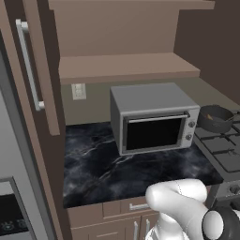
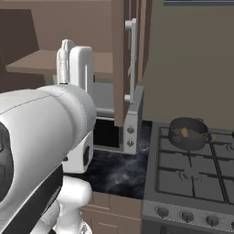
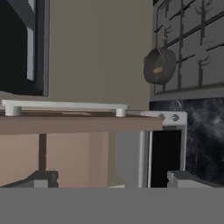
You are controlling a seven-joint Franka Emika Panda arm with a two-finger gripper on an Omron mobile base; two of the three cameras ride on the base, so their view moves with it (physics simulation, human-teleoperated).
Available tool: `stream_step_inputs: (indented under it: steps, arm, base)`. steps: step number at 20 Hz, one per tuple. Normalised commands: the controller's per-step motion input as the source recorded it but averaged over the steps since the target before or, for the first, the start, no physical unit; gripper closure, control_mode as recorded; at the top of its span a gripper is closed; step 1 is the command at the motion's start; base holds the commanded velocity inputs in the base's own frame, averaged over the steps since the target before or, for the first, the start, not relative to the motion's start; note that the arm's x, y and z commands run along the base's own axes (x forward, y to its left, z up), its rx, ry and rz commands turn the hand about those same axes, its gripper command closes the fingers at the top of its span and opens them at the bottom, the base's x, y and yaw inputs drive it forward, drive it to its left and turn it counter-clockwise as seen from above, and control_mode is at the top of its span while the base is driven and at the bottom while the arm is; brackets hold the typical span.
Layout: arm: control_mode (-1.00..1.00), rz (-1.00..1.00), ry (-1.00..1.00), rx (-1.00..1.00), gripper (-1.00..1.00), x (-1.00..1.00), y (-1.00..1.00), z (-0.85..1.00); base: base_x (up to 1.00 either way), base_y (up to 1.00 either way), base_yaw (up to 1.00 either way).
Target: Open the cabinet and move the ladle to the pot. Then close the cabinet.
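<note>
**Cabinet doors open, ladle sitting in the pot, claw released**

Left base view: I see the cabinet (image 1: 126, 68) across the upper half of the frame with its shelves exposed. One open door (image 1: 40, 70) stands edge-on at the upper left, with its long silver handle (image 1: 29, 65) running down it. Below, a grey microwave (image 1: 152, 117) sits on the black marble counter (image 1: 117, 173), centre of frame. The pot (image 1: 215, 118) is at the right edge, on the stove (image 1: 225, 150) just beside the microwave.

Right base view: the other open door (image 2: 119, 59) hangs edge-on at upper centre, its handle (image 2: 132, 59) facing right. The pot (image 2: 188, 133) is right of centre on a rear burner of the stove (image 2: 192, 178). The ladle (image 2: 192, 134) rests inside it, with the brown bowl down in the pot and the thin handle leaning out over the right rim.

Hand view (rolled sideways): the claw (image 3: 113, 179) is released, with the two fingertips (image 3: 41, 178) far apart at the bottom corners and nothing between them. A door edge and its handle (image 3: 65, 106) run across mid-frame. The pot (image 3: 160, 66) is at the upper right, with a brown spot of the ladle (image 3: 158, 69) visible inside.
</note>
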Motion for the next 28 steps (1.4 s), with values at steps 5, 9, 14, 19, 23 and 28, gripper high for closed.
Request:
stream_step_inputs:
  steps: [5,9,14,19,23,28]
  arm:
    - [-1.0,0.0,-0.13,-0.01,-1.0,0.0,-0.44,0.0]
    - [-1.0,0.01,-0.18,-0.03,-1.0,0.0,-0.3,0.0]
    - [-1.0,0.03,-0.11,-0.01,-1.0,0.0,-0.3,0.0]
    - [-1.0,0.11,-0.03,0.0,-1.0,0.05,-0.09,0.0]
    - [-1.0,0.15,0.04,0.0,-1.0,0.29,-0.12,0.0]
    - [-1.0,0.18,0.05,0.02,-1.0,0.21,-0.28,0.0]
  base:
    - [0.0,0.0,0.0]
    - [0.0,0.0,0.0]
    - [0.0,0.0,0.0]
    - [0.0,0.0,0.0]
    - [0.0,0.0,0.0]
    - [0.0,0.0,0.0]
